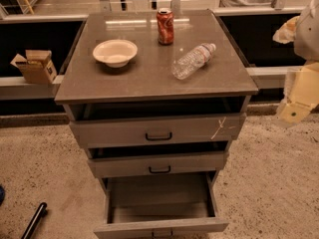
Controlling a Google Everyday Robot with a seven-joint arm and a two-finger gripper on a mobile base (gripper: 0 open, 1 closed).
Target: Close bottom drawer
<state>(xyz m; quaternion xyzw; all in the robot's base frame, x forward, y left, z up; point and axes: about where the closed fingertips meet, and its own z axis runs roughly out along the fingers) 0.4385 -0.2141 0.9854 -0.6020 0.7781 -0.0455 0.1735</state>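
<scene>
The bottom drawer (160, 226) of the grey cabinet is pulled far out towards me. Its inside looks empty, and its front sits at the lower edge of the view, with the handle cut off there. Above it, the mid-width drawer (158, 164) and the widest drawer (157, 131), which has a white scratch mark, each stand slightly open. My gripper (295, 109) is at the right edge of the view, well to the right of the cabinet and higher than its top. It touches nothing.
On the cabinet top (149, 78) are a cream bowl (115, 52), a red soda can (165, 26) and a clear water bottle (193, 60) lying on its side. A cardboard box (35, 66) sits on the ledge at left. A black rod (34, 220) lies on the floor at lower left.
</scene>
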